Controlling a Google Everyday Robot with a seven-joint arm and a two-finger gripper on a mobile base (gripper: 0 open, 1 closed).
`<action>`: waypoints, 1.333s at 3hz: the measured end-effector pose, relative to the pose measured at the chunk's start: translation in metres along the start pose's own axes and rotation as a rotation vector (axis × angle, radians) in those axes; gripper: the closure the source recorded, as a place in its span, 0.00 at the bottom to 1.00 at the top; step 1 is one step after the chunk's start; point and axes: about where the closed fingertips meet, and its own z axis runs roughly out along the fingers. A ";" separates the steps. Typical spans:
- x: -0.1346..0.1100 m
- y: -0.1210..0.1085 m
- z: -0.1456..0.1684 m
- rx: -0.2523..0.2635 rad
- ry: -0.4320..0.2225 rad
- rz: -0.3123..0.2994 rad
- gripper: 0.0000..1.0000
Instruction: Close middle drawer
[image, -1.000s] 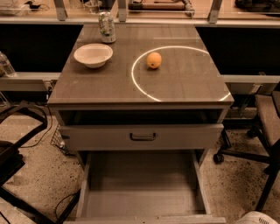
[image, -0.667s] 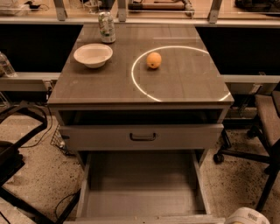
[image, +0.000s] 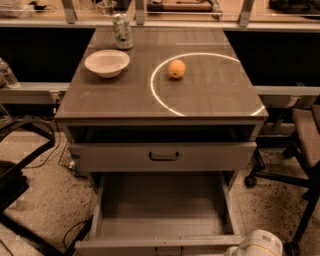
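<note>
The middle drawer (image: 162, 207) is pulled far out of the grey cabinet. Its deep, empty box lies open towards me and its low front (image: 150, 244) runs along the bottom edge of the view. Above it, the top drawer (image: 164, 156), with a dark bar handle, stands a little way out. The lowest drawer is hidden. A white rounded part of my gripper (image: 256, 244) shows at the bottom right corner, just beside the right end of the middle drawer's front.
On the cabinet top (image: 210, 95) are a white bowl (image: 107, 62), a can (image: 121, 30) and an orange (image: 176, 68) inside a bright ring of light. An office chair (image: 300, 150) stands to the right. Dark chair legs and cables (image: 25, 165) lie to the left.
The white gripper part has moved left and up into the bottom right corner, closer to the drawer front. The middle drawer has moved in a little.
</note>
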 end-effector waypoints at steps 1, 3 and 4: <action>0.000 0.000 0.000 0.000 0.000 0.000 1.00; -0.030 -0.046 0.004 0.087 -0.076 -0.066 1.00; -0.067 -0.096 0.003 0.167 -0.139 -0.163 1.00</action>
